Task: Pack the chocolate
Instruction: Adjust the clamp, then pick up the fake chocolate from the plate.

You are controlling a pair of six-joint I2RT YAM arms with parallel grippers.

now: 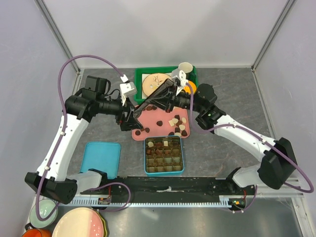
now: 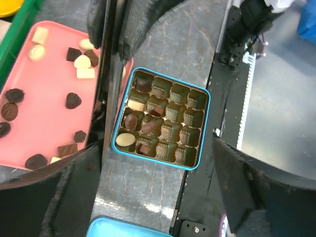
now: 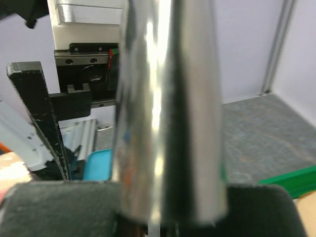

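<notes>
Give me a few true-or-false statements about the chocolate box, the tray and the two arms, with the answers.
1. The box sits open, its lid lying off to one side. True.
2. Every compartment of the box is filled. False: many are empty.
3. Loose chocolates lie on the pink tray. True.
4. The left jaws are shut. False: they stand wide open.
5. The right jaws hold nothing. False: they are shut on the tongs.
</notes>
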